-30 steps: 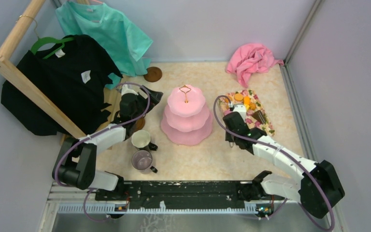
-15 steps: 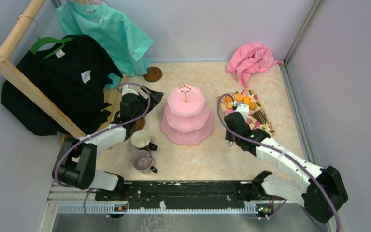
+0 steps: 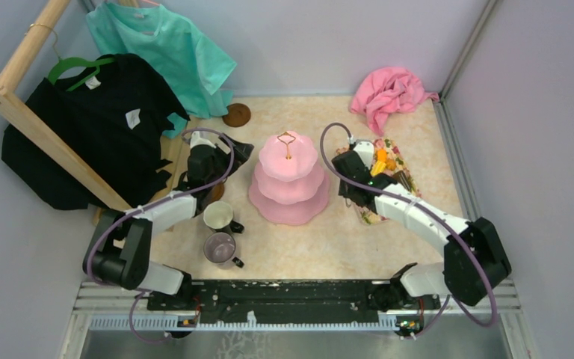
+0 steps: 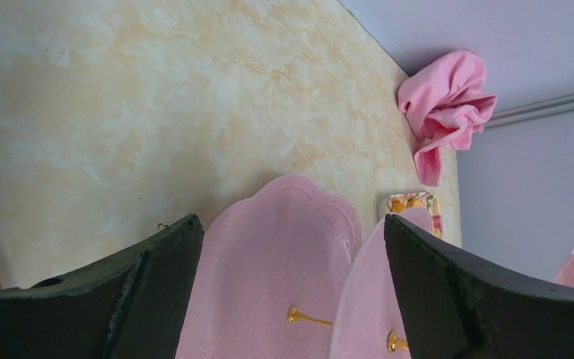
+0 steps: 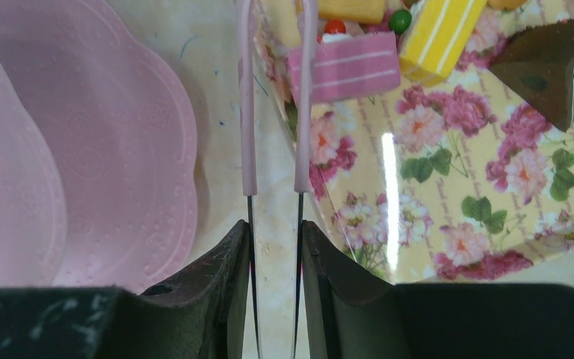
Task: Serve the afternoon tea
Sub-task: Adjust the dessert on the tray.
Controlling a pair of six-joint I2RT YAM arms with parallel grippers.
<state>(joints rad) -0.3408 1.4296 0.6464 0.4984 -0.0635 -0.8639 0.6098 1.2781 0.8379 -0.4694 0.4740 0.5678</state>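
Note:
The pink three-tier cake stand [image 3: 289,179] with its gold loop stands mid-table; it also shows in the left wrist view [image 4: 276,269] and the right wrist view [image 5: 119,149]. My right gripper [image 3: 357,166] [image 5: 276,224] is between the stand and the floral mat [image 5: 456,187]. It is shut on pink-tipped tongs [image 5: 276,112], whose tips reach a pink striped snack [image 5: 344,67]. A yellow snack [image 5: 441,34] and a brown one [image 5: 553,67] lie on the mat. My left gripper [image 3: 205,168] [image 4: 291,224] is open and empty left of the stand. A white mug [image 3: 218,215] and a grey-purple mug [image 3: 220,247] stand near the front left.
A brown saucer [image 3: 236,114] lies at the back. A pink cloth [image 3: 389,93] is in the back right corner. A wooden rail with a black shirt [image 3: 97,134] and a teal shirt [image 3: 168,52] crowds the left side. Walls close the right and back.
My right gripper has moved left and away from me with the tongs, to the mat's left edge beside the stand. The left arm has not moved.

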